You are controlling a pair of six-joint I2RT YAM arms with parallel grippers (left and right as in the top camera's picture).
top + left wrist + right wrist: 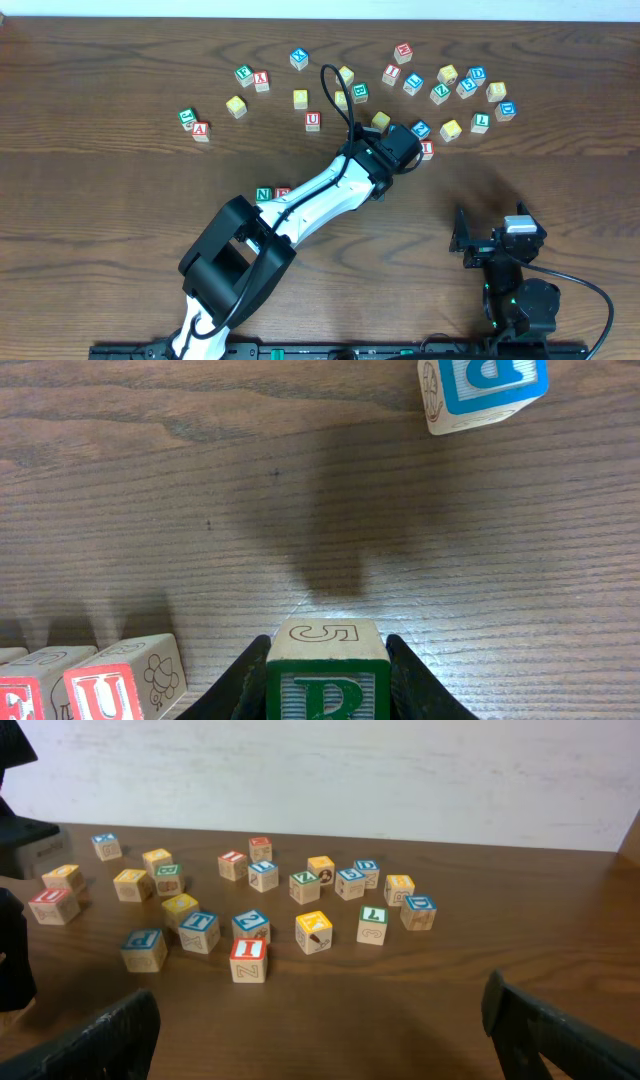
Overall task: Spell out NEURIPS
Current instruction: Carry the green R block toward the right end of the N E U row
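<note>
R cube [327, 695], green letter facing the camera, pinched in my left pincer [327, 660], one finger on each side. It is out over mid-table [120, 250], hidden under the pincer in the overhead view. Wrist view: blue P cube [485, 388] at 1 o'clock, well apart; red U cube [105, 692] at 8 o'clock. Overhead: N [263, 194] and E [283, 191] touching, at 8 o'clock from the pincer, beside my arm. Right pincer [320, 1045] spread wide, holding nothing, at 4 o'clock.

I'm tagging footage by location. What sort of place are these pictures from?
Probably a robotics lab or test bench rather than a home: two robot arms work at a bare wooden table, small alphabet cubes lie scattered on it, and a plain white wall stands behind.
</note>
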